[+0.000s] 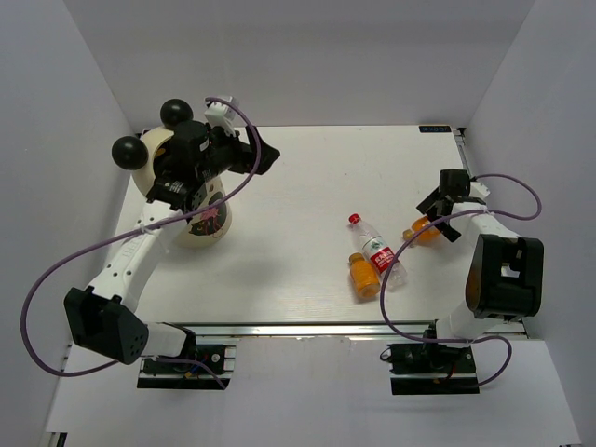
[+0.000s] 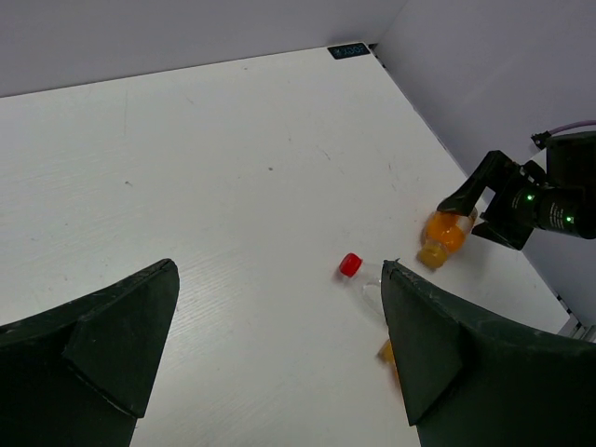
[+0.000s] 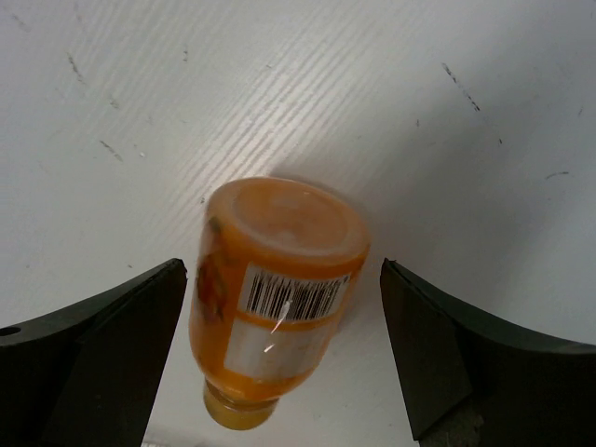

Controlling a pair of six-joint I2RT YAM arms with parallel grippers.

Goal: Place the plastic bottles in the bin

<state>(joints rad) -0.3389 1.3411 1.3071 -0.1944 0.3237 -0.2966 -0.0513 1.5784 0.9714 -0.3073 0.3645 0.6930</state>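
Observation:
The cream-white bin [image 1: 191,233] with two black ball ears stands at the table's left. My left gripper [image 1: 268,155] is open and empty beside the bin's top, pointing right; it also shows in the left wrist view [image 2: 279,270]. My right gripper [image 1: 436,219] is open, with its jaws either side of an orange-filled bottle [image 1: 422,230] lying on the table at the right, apart from it [image 3: 275,307]. A clear red-capped bottle [image 1: 377,251] and a second orange-filled bottle [image 1: 364,276] lie together mid-table. The blue-labelled bottles are out of view.
White walls close in the table at the back and both sides. A metal rail [image 1: 307,329] runs along the near edge. Purple cables loop from both arms. The right arm's black base block [image 1: 503,275] sits at the near right.

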